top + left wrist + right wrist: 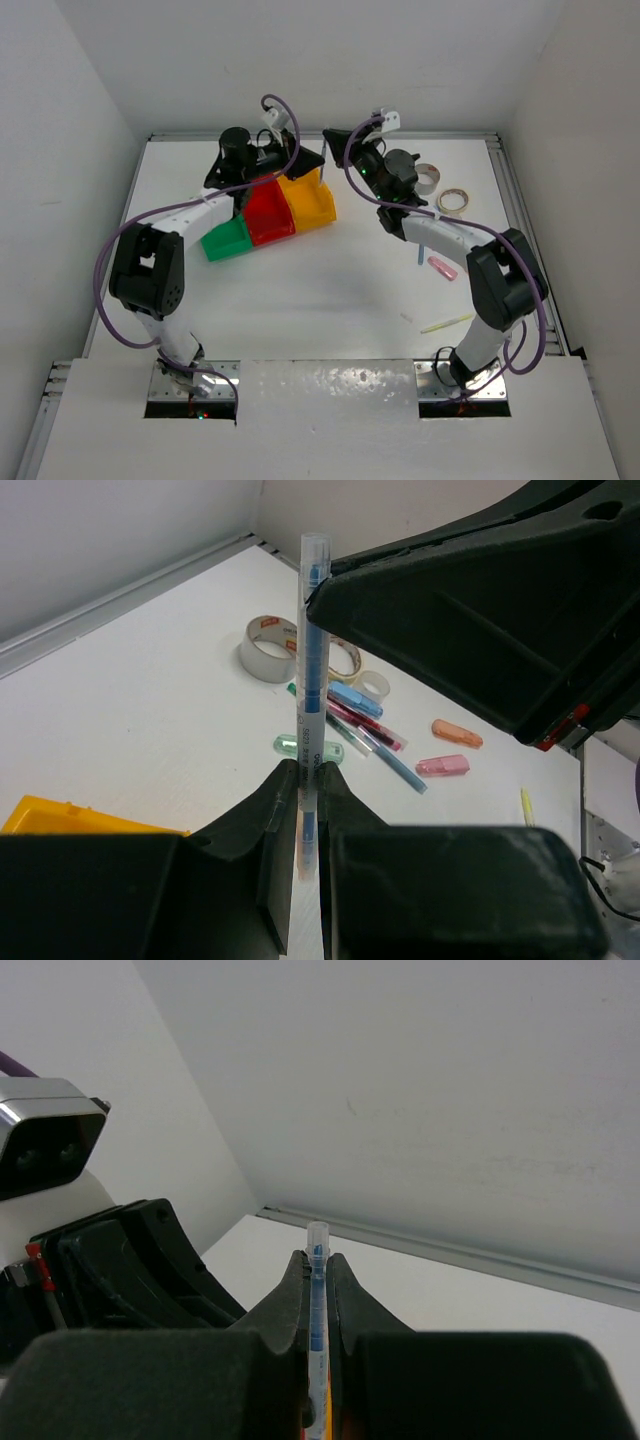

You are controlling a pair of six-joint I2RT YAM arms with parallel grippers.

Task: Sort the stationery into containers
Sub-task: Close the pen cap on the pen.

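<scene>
Top external view: both arms reached to the far middle of the white tabletop (330, 290) and met just beside the far corner of the yellow bin (318, 212). That bin was joined in a row to the red bin (270, 222) and the green bin (228, 243).

Left wrist view: the left claw (308, 772) was pinched tight on the lower part of a clear pen with a blue core (313, 650), which was held upright.

Right wrist view: the right claw (317, 1260) was likewise clamped on that same pen, whose capped tip stood above the fingers.

The other stationery lay on the tabletop to the right of the bins. A grey-white tape roll (425, 178) sat beside a tan tape roll (453, 199). A pink stick (442, 267) lay nearer the arms, and a pale yellow-green pen (447, 323) lay near the right arm's base.
</scene>
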